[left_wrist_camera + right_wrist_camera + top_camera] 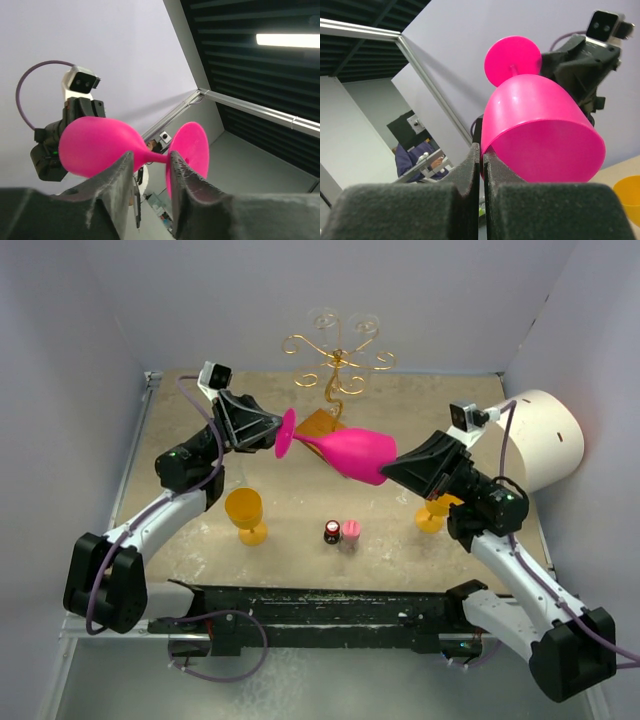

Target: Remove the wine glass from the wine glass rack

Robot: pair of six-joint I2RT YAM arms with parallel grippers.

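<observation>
It looks like mid-handover: the wine glass (352,452) hangs sideways, off the rack (338,360), right gripper (390,468) pinched tight on its rim, left gripper (151,159) loose around the edge of the foot (jaws slightly parted), so you'd back the left straight off.

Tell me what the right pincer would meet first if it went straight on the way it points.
The pink wine glass: the right pincer is already shut on its bowl rim. Pushing on would probably shove the glass toward the left pincer, which straddles the edge of the foot.
</observation>
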